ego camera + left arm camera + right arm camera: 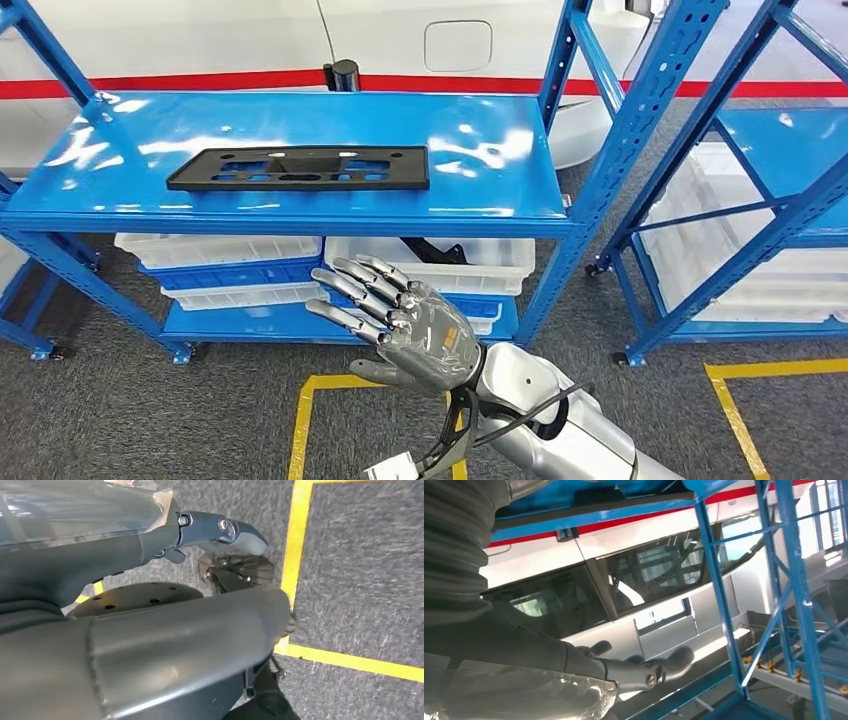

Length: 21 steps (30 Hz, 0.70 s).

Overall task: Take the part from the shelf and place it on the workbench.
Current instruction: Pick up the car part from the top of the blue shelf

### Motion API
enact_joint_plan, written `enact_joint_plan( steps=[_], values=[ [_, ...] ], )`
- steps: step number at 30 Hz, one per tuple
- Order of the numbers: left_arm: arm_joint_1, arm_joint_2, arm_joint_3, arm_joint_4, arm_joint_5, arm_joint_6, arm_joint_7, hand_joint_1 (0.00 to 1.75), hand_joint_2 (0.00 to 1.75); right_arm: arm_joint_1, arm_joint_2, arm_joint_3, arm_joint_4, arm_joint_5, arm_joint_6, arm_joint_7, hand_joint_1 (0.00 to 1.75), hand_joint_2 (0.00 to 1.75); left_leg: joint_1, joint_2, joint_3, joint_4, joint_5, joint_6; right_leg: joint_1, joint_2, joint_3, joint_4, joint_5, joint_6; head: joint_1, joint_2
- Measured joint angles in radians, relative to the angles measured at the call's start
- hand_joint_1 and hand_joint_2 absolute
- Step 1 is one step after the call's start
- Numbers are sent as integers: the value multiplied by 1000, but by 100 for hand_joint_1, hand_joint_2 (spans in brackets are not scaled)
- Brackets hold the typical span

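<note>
My right robot hand (405, 325) hovers empty, fingers spread, below the shelf's (300, 215) front edge, readying a reach for the flat black part (300, 167) mid-shelf, while my left robot hand (220, 530) hangs floorward, seemingly holding nothing.

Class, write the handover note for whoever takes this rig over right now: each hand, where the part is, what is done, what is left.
Right hand: raised in front of the shelf, fingers spread, holding nothing.
Left hand: hanging over the floor, nothing in it.
Part: the flat black part lies on the blue shelf, untouched.
Done: nothing yet.
Left: grasp the part, lift it off, carry it to the workbench and set it down.
</note>
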Motion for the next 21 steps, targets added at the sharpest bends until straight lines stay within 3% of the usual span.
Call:
enact_joint_plan(
  steps=[2,3,6,8,9,12,14,16,18,19,21],
  values=[
    [1,1,1,0,0,-1,0,0,0,0,3,0,-1,0,0,0,0,175,2,0,-3,27,-2,-8,-7,3,19,-6,6,-14,0,0],
    [0,2,1,0,0,-1,-1,0,0,-1,5,0,-1,0,0,0,0,175,4,0,-21,62,-5,-12,-11,4,29,-9,2,-19,-1,0],
    [2,2,2,-1,0,-1,-1,0,0,-2,9,1,-1,1,0,0,0,175,10,0,-145,243,-65,-30,-14,5,46,-12,-13,-32,-4,0],
    [6,2,2,-1,0,-1,-1,0,0,0,10,2,-1,1,0,0,0,175,13,0,-212,295,-99,-36,-13,8,61,-12,-27,-32,-4,0],
    [8,2,2,-1,0,-1,-1,0,0,0,10,2,-1,1,0,0,0,175,13,1,-220,272,-84,-36,-13,10,71,-12,-36,-30,-4,0],
    [11,4,2,-1,0,-1,-1,0,0,0,12,3,-1,1,0,0,0,175,11,0,-180,96,56,-21,-11,14,104,-13,-64,-22,-4,0],
    [12,6,2,-1,0,-1,-1,0,0,-1,15,3,0,1,0,0,0,175,5,-1,-161,34,95,-8,-6,16,116,-14,-78,-10,-4,0],
    [13,6,2,-1,0,-1,-1,0,0,-1,16,2,0,2,0,1,0,87,3,-2,-149,25,90,5,-3,17,128,-10,-81,5,-5,0],
    [14,7,3,-1,-1,-1,-2,0,0,-2,16,2,0,2,0,0,0,0,5,-3,-123,18,96,21,-4,14,124,24,-93,11,-3,0],
    [13,7,3,-2,-2,1,-4,0,0,-2,16,2,-1,2,0,0,0,0,5,-5,-111,16,97,27,-5,13,103,65,-108,12,-2,0],
    [12,8,3,-4,-5,6,-8,0,0,-2,15,3,-1,2,5,-3,0,0,4,-13,-105,15,91,32,-6,11,29,183,-151,10,-1,0]
  ],
)
